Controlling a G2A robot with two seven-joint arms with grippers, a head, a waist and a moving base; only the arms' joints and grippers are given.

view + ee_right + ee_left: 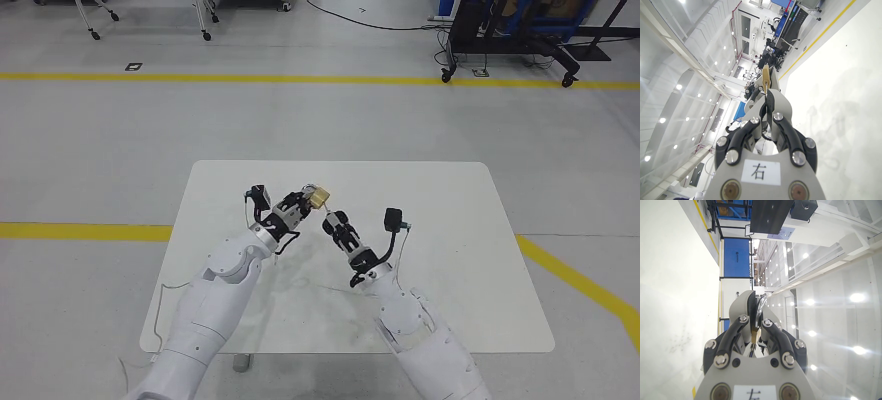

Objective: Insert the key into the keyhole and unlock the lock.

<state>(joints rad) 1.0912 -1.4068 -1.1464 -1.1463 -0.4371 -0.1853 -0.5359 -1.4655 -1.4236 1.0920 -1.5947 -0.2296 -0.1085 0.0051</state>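
Both arms are raised over the middle of the white table. My left gripper is shut on a brass padlock, whose silver shackle sticks out between the fingers. My right gripper faces it from close by and is shut on a thin silver key. In the right wrist view the padlock turns its keyhole toward me. The keyhole shows partly covered, with the key's tip right at it and in line with it.
The tabletop around and under the grippers is bare, with rounded corners and its far edge behind the arms. Yellow floor lines run beyond the table. Wheeled racks stand far back.
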